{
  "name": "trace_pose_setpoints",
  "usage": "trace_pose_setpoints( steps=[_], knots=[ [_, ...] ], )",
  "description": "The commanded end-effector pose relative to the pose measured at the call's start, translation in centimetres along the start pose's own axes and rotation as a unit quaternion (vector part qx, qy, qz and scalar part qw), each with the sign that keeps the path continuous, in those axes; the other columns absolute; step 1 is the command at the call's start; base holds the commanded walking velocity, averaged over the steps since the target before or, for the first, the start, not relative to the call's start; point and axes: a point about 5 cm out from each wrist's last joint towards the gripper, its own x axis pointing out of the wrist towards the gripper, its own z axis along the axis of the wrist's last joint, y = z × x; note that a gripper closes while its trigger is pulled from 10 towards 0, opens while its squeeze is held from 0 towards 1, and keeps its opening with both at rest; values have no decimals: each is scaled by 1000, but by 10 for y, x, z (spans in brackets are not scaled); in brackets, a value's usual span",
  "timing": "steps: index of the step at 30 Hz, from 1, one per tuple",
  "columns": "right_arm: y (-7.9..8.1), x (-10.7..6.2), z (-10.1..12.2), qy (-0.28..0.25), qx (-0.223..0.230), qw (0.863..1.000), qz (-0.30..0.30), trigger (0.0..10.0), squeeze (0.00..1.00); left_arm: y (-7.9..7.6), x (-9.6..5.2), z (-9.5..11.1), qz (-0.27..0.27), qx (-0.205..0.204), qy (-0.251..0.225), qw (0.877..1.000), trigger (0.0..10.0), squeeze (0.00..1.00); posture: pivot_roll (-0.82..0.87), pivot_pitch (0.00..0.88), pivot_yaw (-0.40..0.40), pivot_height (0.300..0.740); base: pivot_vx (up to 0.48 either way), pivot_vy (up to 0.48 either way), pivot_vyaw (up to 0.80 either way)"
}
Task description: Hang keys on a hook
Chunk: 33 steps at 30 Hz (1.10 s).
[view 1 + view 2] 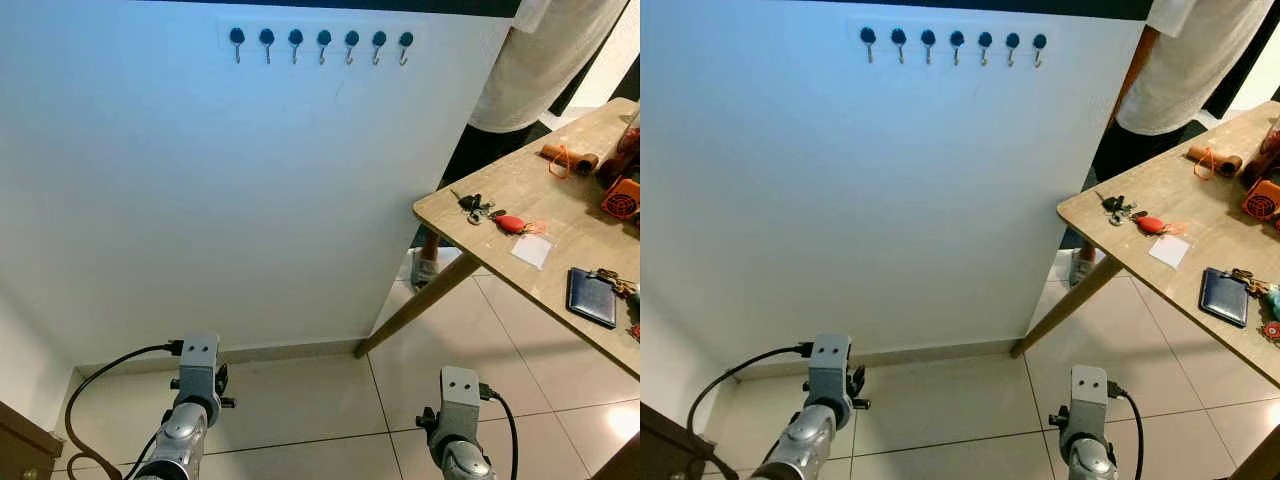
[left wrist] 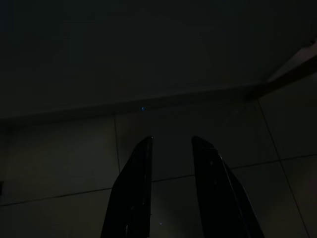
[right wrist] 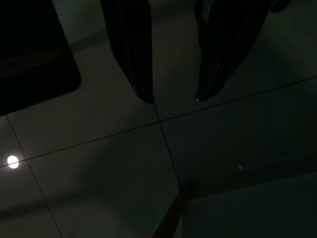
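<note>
Both arms are hanging low over the tiled floor [image 1: 300,400], and in the dim wrist views the left gripper [image 2: 171,144] and the right gripper [image 3: 173,99] are each showing their two black fingers spread apart with nothing between them. The keys [image 1: 476,207] are lying near the corner of the wooden worktop [image 1: 560,250], well above and to the right of the right gripper, with a red fob [image 1: 510,223] just beside them. The row of seven hooks [image 1: 322,44] is sitting high on the white wall [image 1: 250,200], far above both grippers and straight ahead. Further along the worktop, to the right of the keys, a small clear bag [image 1: 532,250], a dark wallet [image 1: 592,297], an orange-looped wooden piece [image 1: 568,157] and an orange round object [image 1: 622,198] are resting, the last one cut off by the frame edge. A person in a white shirt [image 1: 545,60] is standing behind the worktop's far side, only partly in view. The slanted worktop leg [image 1: 420,305] is reaching down toward the floor just ahead of the right gripper. No writing or labels can be read.
</note>
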Motion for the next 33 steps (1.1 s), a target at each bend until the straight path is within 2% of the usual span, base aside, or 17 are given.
trace_pose_setpoints(
  steps=[1,12,33],
  knots=[
    [-4,0,-1,3,-2,1000,-6,10000,0,0,-1,-1,-3,3,1,1000,10000,0,78,0,-68,740,0,0,0],
    [-2,0,-2,5,-6,1000,-3,10000,0,2,-1,-1,-5,6,0,1000,10000,0,81,0,-65,740,0,0,0],
    [0,0,-1,2,-6,1000,-1,10000,0,5,-1,1,-4,8,-5,1000,10000,0,91,1,-71,740,0,0,-790]
  ],
)
